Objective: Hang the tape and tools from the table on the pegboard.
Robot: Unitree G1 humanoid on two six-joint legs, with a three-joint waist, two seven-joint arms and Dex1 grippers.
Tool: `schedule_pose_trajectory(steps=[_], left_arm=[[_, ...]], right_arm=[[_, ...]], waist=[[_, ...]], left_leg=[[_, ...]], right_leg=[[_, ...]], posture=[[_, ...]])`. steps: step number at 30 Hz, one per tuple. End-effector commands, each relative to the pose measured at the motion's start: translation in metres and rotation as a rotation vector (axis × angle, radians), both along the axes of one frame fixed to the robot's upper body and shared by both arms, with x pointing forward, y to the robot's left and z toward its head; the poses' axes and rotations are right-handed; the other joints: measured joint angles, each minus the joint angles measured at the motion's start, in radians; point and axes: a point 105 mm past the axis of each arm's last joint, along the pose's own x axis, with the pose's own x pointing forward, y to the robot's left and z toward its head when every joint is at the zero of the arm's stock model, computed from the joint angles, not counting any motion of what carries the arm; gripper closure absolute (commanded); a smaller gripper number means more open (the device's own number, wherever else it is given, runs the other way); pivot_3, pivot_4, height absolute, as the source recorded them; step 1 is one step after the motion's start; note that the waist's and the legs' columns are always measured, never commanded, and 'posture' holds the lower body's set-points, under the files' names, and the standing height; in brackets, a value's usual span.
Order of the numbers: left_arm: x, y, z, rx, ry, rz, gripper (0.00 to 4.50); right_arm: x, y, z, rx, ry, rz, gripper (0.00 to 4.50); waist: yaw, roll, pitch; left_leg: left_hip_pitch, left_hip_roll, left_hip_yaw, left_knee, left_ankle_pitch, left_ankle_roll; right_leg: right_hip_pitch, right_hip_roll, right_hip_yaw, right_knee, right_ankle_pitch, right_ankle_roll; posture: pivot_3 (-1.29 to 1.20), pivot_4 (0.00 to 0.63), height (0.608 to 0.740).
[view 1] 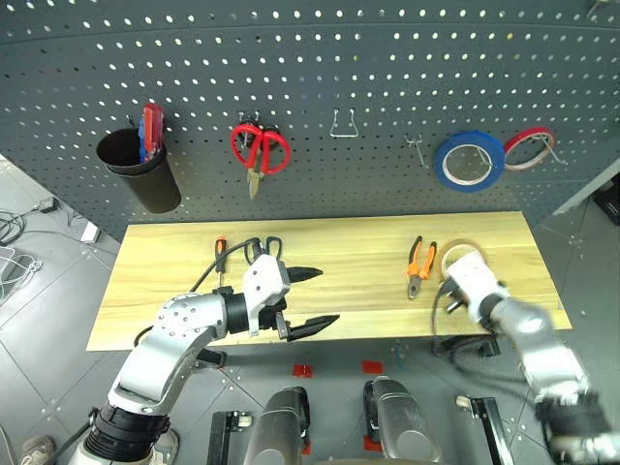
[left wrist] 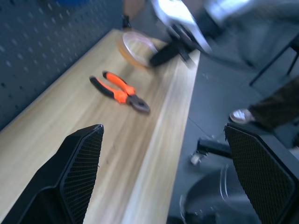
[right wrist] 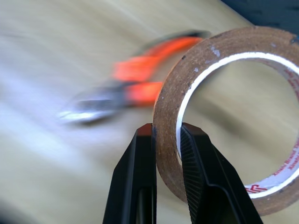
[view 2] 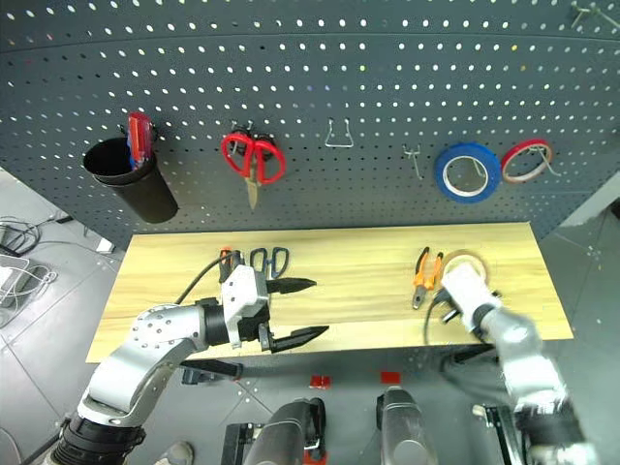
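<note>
Tape (right wrist: 219,107), a thin tan ring with a wide hole, lies flat in the right gripper (right wrist: 166,133), whose two black fingers are closed on its band, one inside the hole and one outside. In the head views this gripper (view 2: 467,281) and the ring sit over the table (view 1: 174,291) at about 4 o'clock of the scene, near the table's right end. Pliers (view 1: 418,266) with orange-and-black handles lie flat on the wood just beside the ring, on its 9 o'clock side. The left gripper (view 1: 312,298) hangs over the front part of the table, left of centre, its fingers spread wide with nothing between them. Dark-handled scissors (view 2: 268,260) and a slim screwdriver (view 1: 220,258) lie at about 11 o'clock from it. On the pegboard (view 1: 368,58) hang red scissors (view 1: 259,150), a blue roll (view 1: 469,160), a thin red roll (view 1: 528,147) and a black cup (view 1: 139,170).
</note>
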Motion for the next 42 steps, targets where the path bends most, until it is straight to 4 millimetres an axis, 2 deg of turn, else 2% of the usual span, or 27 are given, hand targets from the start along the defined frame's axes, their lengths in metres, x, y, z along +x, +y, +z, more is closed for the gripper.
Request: schedule_pose_trajectory(steps=[1, 3, 6, 8, 9, 11, 16, 18, 22, 26, 30, 33, 36, 40, 42], left_arm=[[-0.001, 0.003, 0.028, -0.091, -0.096, 0.007, 0.14], [-0.001, 0.006, 0.034, -0.113, -0.097, 0.007, 0.14], [-0.001, 0.010, 0.036, -0.114, -0.095, 0.017, 0.14], [0.000, 0.012, 0.036, -0.114, -0.096, 0.023, 0.14], [0.000, 0.013, 0.036, -0.115, -0.098, 0.026, 0.14], [0.001, 0.013, 0.038, -0.118, -0.097, 0.033, 0.14], [0.004, 0.011, 0.039, -0.120, -0.102, 0.040, 0.14], [0.005, 0.010, 0.039, -0.121, -0.104, 0.043, 0.14], [0.006, 0.009, 0.039, -0.122, -0.103, 0.050, 0.14], [0.010, 0.011, 0.021, -0.047, -0.068, 0.083, 0.14], [0.000, 0.023, -0.007, 0.108, -0.050, 0.044, 0.14], [-0.004, 0.036, -0.021, 0.179, -0.021, 0.028, 0.14], [-0.004, 0.041, -0.023, 0.202, -0.016, 0.015, 0.14], [-0.002, 0.039, -0.022, 0.208, -0.020, -0.015, 0.14], [-0.002, 0.037, -0.022, 0.205, -0.025, -0.020, 0.14]], right_arm=[[0.007, 0.025, 0.088, -0.040, -0.458, 0.035, 4.07], [0.012, 0.038, 0.121, -0.032, -0.634, 0.058, 4.07], [0.025, 0.043, 0.142, -0.016, -0.733, 0.064, 4.07], [0.032, 0.048, 0.149, -0.006, -0.760, 0.076, 4.07], [0.035, 0.049, 0.151, -0.004, -0.766, 0.082, 4.07], [0.053, 0.054, 0.151, 0.017, -0.753, 0.097, 4.07], [0.091, 0.051, 0.139, 0.025, -0.669, 0.084, 4.07], [0.100, 0.055, 0.136, -0.020, -0.662, 0.121, 4.07], [0.104, 0.057, 0.135, 0.031, -0.652, 0.137, 2.67], [0.090, 0.046, 0.109, 0.068, -0.553, 0.107, 1.41], [0.071, 0.029, 0.069, 0.131, -0.355, -0.018, 0.06], [0.067, 0.012, 0.043, 0.187, -0.181, -0.235, 0.02], [0.073, 0.003, 0.024, 0.244, -0.015, -0.442, 0.02], [0.088, 0.006, 0.015, 0.353, 0.136, -0.567, 0.02], [0.095, 0.006, 0.013, 0.372, 0.177, -0.610, 0.02]], waist=[[-0.001, 0.000, 0.000], [-0.006, -0.002, 0.001], [-0.005, -0.003, 0.001], [0.002, -0.004, 0.000], [0.004, -0.004, 0.000], [0.002, -0.004, 0.001], [-0.002, -0.004, 0.001], [-0.004, -0.004, 0.001], [-0.006, -0.004, 0.001], [0.000, -0.004, 0.001], [0.001, -0.004, 0.001], [-0.007, -0.003, 0.002], [-0.010, -0.003, 0.002], [-0.017, -0.003, 0.002], [-0.017, -0.003, 0.002]], left_leg=[[0.001, 0.000, 0.001, 0.001, 0.000, 0.000], [0.001, 0.000, 0.003, 0.002, 0.003, 0.001], [0.001, -0.001, 0.002, 0.002, 0.006, 0.001], [0.001, -0.001, 0.001, 0.001, 0.006, 0.000], [0.000, -0.001, 0.001, 0.000, 0.006, 0.000], [-0.001, -0.001, 0.002, 0.000, 0.008, -0.003], [-0.001, -0.002, 0.003, 0.000, 0.006, 0.001], [-0.001, -0.001, 0.003, 0.000, 0.006, 0.001], [-0.001, -0.001, 0.003, 0.000, 0.006, 0.001], [-0.001, -0.001, 0.003, 0.000, 0.006, 0.001], [-0.001, -0.001, 0.003, -0.001, 0.006, 0.001], [-0.001, -0.001, 0.004, -0.001, 0.005, 0.002], [-0.001, 0.001, 0.004, -0.001, 0.006, 0.001], [-0.003, 0.002, 0.004, -0.001, 0.006, 0.001], [-0.009, 0.002, 0.005, -0.001, 0.006, 0.001]], right_leg=[[0.000, 0.000, 0.001, 0.000, 0.002, 0.001], [0.000, 0.000, 0.003, -0.002, 0.004, 0.007], [0.000, 0.001, 0.003, -0.003, 0.006, 0.008], [-0.001, 0.002, 0.002, -0.002, 0.009, 0.002], [-0.001, 0.002, 0.002, -0.002, 0.009, 0.002], [-0.001, 0.001, 0.002, -0.004, 0.009, 0.002], [-0.001, 0.000, 0.003, -0.004, 0.009, 0.002], [-0.001, 0.001, 0.003, -0.004, 0.009, 0.001], [-0.001, 0.001, 0.002, -0.003, 0.009, 0.001], [-0.001, 0.001, 0.002, -0.003, 0.009, 0.001], [-0.001, 0.000, 0.003, -0.004, 0.009, 0.001], [-0.003, 0.000, 0.004, -0.003, 0.009, 0.000], [-0.005, 0.001, 0.004, -0.002, 0.012, -0.004], [-0.009, 0.001, 0.004, -0.002, 0.012, -0.005], [-0.015, 0.001, 0.003, 0.000, 0.013, -0.005]], posture=[[-0.25, 0.272, 0.740], [-0.25, 0.267, 0.740], [-0.25, 0.265, 0.740], [-0.25, 0.262, 0.740], [-0.24, 0.263, 0.740], [-0.24, 0.262, 0.740], [-0.23, 0.263, 0.740], [-0.23, 0.264, 0.740], [-0.22, 0.266, 0.740], [-0.22, 0.268, 0.740], [-0.24, 0.274, 0.740], [-0.24, 0.277, 0.740], [-0.26, 0.280, 0.740], [-0.25, 0.279, 0.740], [-0.25, 0.278, 0.740]])
